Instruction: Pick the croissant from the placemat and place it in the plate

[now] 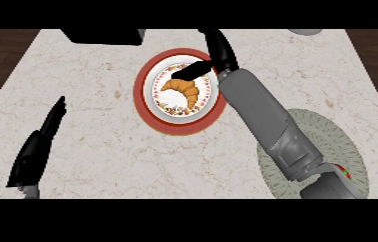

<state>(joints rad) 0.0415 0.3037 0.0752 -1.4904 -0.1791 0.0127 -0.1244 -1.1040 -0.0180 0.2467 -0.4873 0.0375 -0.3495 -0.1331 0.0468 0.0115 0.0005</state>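
The golden croissant (183,90) lies in the middle of the red-rimmed, flower-patterned plate (140,93) at the counter's centre. My right hand (219,52) hovers over the plate's far right edge. Its fingers are straight and point away from me, and its thumb (190,70) reaches down-left to just above the croissant's top end. I cannot tell whether the thumb touches it. Nothing is held. The round grey-green placemat (328,136) lies at the lower right, partly hidden under my right forearm. My left hand (38,148) rests open at the lower left, fingers up.
A black object (103,36) stands at the counter's far edge, top left. Part of a pale round object (306,31) shows at the top right. Dark floor shows beyond the counter's left and right far corners.
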